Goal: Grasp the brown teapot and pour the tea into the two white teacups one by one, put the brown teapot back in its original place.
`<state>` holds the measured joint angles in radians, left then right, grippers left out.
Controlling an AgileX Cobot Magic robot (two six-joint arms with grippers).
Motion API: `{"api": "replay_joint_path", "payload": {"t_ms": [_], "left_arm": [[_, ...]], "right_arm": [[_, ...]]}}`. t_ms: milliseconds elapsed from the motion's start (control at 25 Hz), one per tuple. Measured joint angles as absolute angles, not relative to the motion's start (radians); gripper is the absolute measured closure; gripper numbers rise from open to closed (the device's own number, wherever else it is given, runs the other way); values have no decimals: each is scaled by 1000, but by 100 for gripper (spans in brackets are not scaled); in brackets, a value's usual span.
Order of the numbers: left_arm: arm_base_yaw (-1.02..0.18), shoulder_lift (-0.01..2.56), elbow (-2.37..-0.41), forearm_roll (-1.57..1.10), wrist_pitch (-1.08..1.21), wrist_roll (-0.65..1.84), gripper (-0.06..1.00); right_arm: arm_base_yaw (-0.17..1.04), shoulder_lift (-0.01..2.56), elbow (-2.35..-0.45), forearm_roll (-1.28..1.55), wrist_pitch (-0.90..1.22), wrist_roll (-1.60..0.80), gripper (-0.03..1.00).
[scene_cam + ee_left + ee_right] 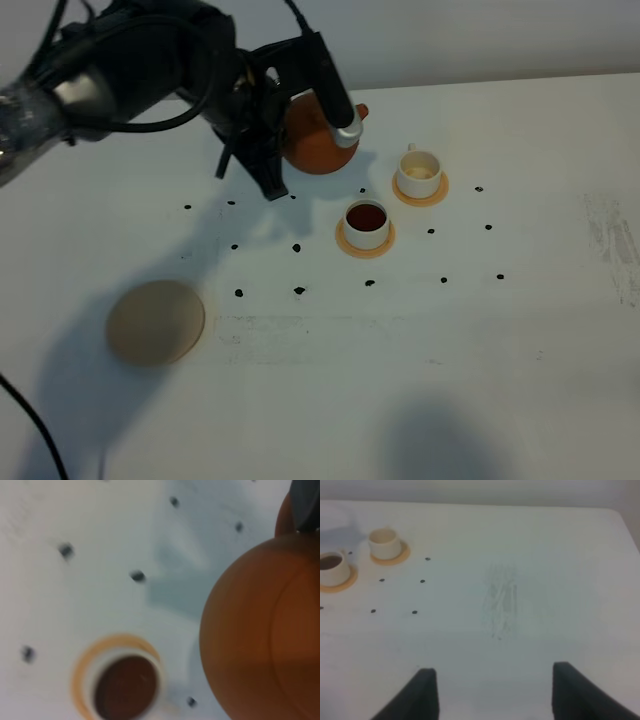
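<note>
Your teapot fills the right part of the left wrist view, pinched in the left gripper and held above the table just behind the nearer cup. That cup holds dark tea. The farther cup looks unfilled, and the beige disc waits bare. Your right gripper hangs spread, holding nothing.
</note>
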<state>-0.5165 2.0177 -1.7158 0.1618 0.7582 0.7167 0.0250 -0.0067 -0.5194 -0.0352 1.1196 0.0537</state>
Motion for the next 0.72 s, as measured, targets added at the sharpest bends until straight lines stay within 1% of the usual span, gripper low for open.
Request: {"api": "replay_joint_path", "payload": {"t_ms": [160,360,720], "left_arm": [[-516,2142,-1859,174,788,745,83],[-516,2260,-1982,176,804,792,83],[-518,2309,-2013,186,731,876,83]], "right_arm": [[25,-7,-519,-35,1120,54,48],[25,-7,-519,-35,1120,54,48],[25,-7,-519,-35,1120,54,48]]}}
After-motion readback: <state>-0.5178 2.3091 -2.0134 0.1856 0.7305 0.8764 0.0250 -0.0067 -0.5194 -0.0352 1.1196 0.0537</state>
